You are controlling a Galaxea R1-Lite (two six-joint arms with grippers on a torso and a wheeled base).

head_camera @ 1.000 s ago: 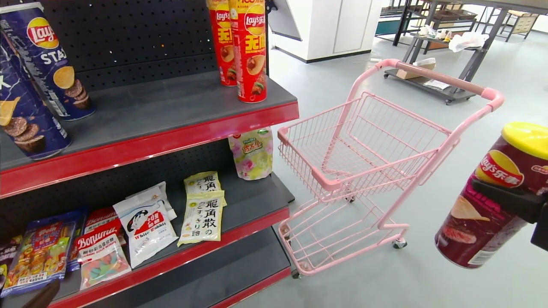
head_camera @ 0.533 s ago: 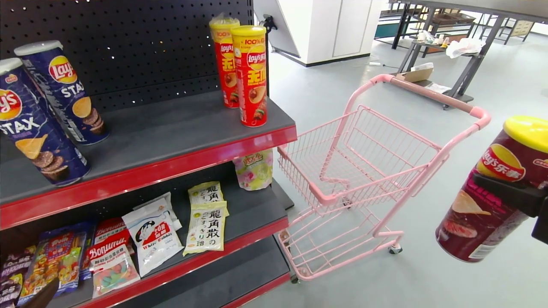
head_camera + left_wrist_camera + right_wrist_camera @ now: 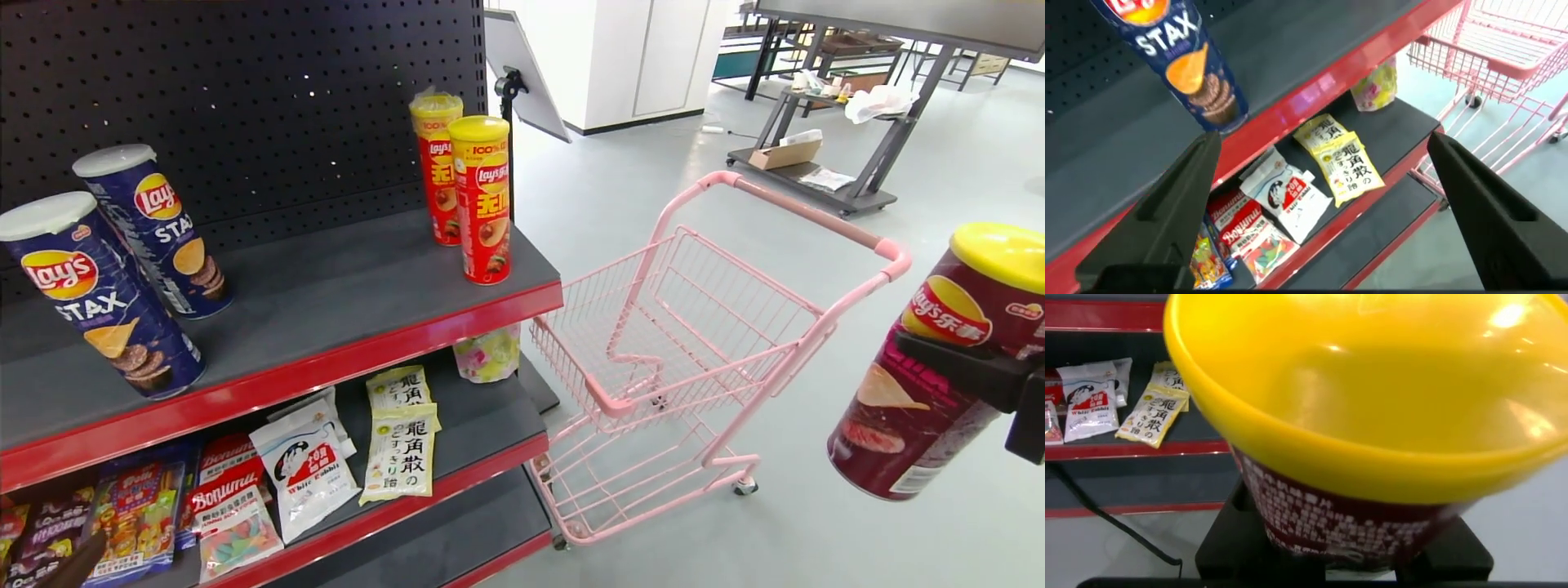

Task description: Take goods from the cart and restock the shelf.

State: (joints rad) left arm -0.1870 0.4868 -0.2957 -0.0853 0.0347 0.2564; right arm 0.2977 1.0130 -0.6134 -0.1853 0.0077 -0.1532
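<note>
Shelf point(image 3: 326, 286) is our landmark. Its upper board carries upright tubes, so we judge that the can point(image 3: 906, 425) belongs there too, standing on its base. The cart point(image 3: 808, 214) is parked just off the shelf's right end, close enough for short trips between the two.

The can is well to the right of the shelf, beyond the cart, up in the air and leaning slightly. The right gripper point(image 3: 963, 371) is clamped around its middle. A hold at mid-body leaves the base free, and we think this will let it be set down flat.

On the upper board, blue cans point(image 3: 106, 294) stand toward the left and red cans point(image 3: 482, 204) at the right end. We would aim for the stretch of board between them. Packets point(image 3: 400, 445) stand propped up on the board below.

The left gripper point(image 3: 1323, 143) hangs in front of the shelf with its jaws spread wide and nothing between them, ready to steady or take goods.
</note>
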